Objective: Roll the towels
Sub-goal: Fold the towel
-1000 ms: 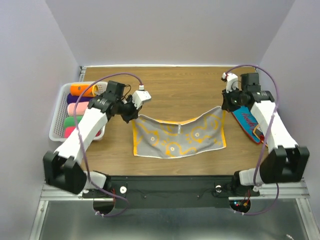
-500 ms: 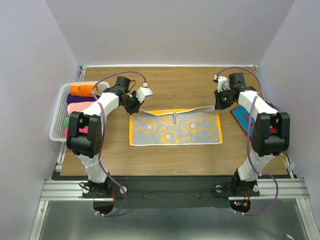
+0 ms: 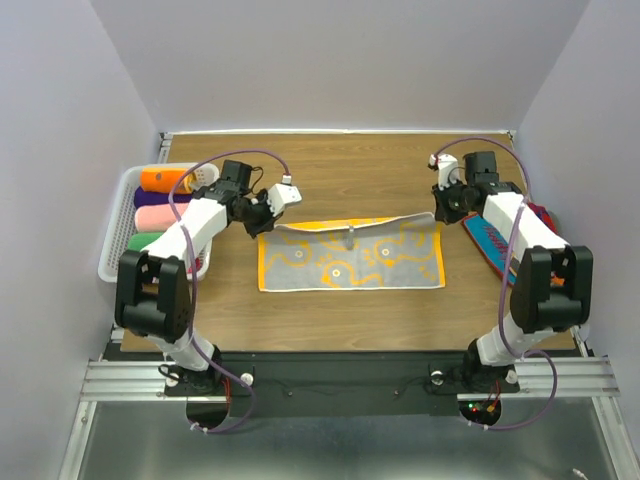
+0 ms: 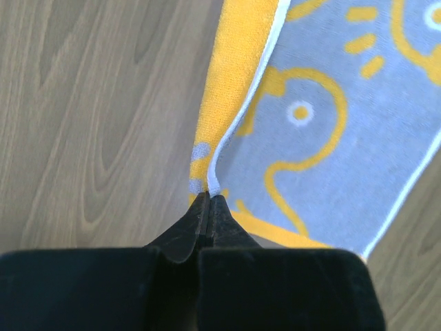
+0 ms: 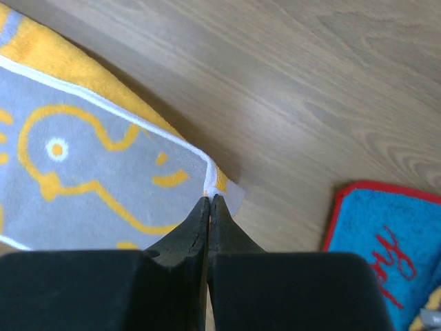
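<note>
At far edge of towel [image 3: 350, 262], left gripper [image 3: 262, 226] and right gripper [image 3: 441, 213] pinch one corner each, jaws fully closed; long axis spans between them, rest lies nearward.

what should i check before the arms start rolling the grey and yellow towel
1. Left end effector shut on a far corner of the towel: ok.
2. Right end effector shut on the other far corner: ok.
3. Near part of the towel flat on the table: ok.
4. Blue towel apart from it: ok.
5. Far edge pulled evenly taut: cannot tell.
</note>
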Action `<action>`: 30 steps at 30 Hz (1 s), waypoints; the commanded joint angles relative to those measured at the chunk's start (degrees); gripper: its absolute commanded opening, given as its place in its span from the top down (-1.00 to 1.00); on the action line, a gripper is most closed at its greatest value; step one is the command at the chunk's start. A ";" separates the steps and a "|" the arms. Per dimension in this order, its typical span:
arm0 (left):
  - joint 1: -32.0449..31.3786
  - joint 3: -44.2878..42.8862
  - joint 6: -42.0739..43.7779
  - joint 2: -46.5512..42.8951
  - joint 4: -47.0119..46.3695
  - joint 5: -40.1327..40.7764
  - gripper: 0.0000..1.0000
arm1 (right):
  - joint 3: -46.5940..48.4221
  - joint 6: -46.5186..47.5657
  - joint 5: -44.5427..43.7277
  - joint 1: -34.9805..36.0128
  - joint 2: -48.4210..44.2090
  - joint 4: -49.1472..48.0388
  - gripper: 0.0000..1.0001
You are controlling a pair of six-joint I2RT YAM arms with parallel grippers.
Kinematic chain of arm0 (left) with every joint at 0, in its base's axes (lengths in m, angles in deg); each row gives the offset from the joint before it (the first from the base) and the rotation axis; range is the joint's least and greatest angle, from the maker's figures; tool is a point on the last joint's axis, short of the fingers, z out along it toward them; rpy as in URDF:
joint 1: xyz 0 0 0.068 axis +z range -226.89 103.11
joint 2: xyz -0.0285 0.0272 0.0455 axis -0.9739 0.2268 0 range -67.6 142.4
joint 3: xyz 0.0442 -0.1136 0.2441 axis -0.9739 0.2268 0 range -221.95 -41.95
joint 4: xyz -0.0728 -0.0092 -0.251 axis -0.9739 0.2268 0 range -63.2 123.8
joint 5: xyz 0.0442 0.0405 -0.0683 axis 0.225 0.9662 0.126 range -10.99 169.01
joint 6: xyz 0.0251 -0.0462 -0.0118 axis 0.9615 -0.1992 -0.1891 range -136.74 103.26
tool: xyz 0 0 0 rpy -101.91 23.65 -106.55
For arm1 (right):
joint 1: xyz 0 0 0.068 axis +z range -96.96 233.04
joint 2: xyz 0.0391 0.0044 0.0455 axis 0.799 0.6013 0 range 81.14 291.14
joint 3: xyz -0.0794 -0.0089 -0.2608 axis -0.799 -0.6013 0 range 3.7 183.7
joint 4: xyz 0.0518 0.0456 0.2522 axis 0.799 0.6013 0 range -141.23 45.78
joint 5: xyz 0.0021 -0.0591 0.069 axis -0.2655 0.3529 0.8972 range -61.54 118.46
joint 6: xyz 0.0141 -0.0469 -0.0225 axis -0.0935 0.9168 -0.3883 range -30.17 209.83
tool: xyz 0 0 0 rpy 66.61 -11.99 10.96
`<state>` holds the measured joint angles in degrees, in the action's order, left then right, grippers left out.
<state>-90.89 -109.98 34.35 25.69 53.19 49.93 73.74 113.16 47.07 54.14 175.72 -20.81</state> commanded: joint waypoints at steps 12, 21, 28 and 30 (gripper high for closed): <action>0.20 12.74 8.58 -12.78 6.21 -1.24 1.00 | -9.83 12.34 -1.38 -0.49 -12.93 1.04 0.99; -0.41 15.55 10.17 -19.73 10.08 -2.30 1.00 | -12.73 16.21 -0.07 -0.58 -19.70 6.32 0.99; -4.80 18.72 8.50 -18.85 9.64 -1.77 1.00 | -14.93 17.62 1.34 -0.58 -20.05 8.34 0.99; -5.86 19.68 8.06 -18.68 8.77 -1.16 1.00 | -15.37 18.41 1.43 -0.49 -20.14 9.22 0.99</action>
<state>-94.82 -91.84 43.20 6.94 61.21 48.58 58.33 129.33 47.74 54.14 156.38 -13.58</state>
